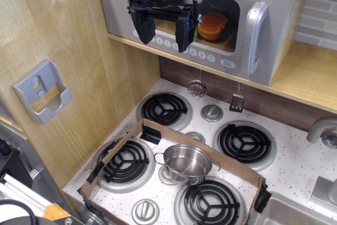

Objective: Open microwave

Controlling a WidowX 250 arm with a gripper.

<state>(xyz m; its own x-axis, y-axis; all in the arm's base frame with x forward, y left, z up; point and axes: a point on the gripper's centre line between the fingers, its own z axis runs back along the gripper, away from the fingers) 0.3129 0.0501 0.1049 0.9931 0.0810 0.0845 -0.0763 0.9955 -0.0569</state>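
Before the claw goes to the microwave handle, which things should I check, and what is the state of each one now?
1. Microwave door is shut: ok, it looks closed.
2. Handle is free, nothing blocks it: ok.
3. Claw is open: ok, the fingers stand apart and hold nothing.
4. Claw is lined up with the handle: not ok, it hangs before the window, on the far side from the handle.
5. Orange item inside stays off the door: cannot tell.
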